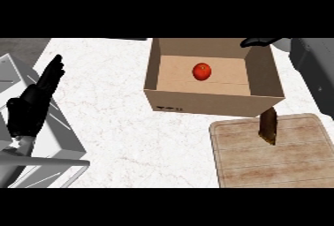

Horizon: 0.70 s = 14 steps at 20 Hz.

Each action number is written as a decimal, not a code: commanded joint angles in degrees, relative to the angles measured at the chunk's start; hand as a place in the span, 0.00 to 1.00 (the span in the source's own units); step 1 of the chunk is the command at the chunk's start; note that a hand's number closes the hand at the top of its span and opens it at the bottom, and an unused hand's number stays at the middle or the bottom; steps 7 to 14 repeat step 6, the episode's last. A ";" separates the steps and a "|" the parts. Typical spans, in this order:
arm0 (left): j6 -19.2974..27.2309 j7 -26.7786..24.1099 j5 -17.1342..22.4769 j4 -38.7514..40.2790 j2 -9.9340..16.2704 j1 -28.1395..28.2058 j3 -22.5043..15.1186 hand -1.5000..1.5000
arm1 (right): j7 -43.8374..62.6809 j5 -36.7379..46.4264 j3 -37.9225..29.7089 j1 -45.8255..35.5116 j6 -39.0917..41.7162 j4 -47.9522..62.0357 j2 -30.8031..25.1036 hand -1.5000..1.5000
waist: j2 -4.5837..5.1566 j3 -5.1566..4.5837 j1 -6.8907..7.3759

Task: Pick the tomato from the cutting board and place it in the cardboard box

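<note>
The red tomato (202, 71) lies on the floor of the open cardboard box (215, 102), near its middle, with nothing touching it. The wooden cutting board (274, 159) sits in front of the box at the lower right, with no tomato on it. Only a black sliver of my right hand (259, 42) shows, past the box's far right corner at the view's top edge, with its grey forearm (314, 75) running down the right side. How that hand is posed is hidden. My left hand (32, 106) rests open at the far left, fingers up.
A brown elongated object (269, 128) stands on the board's far edge, close to the box's front wall. A pale grey tray-like fixture (55, 150) lies under my left hand at the counter's left edge. White marbled counter (130, 132) lies between the fixture and the board.
</note>
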 commanded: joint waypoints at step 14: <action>0.63 -0.13 0.08 -0.12 -4.43 2.54 -4.02 0.50 | -1.92 -0.47 -1.20 1.88 7.26 0.50 -10.32 0.00 | 1.96 -1.31 2.26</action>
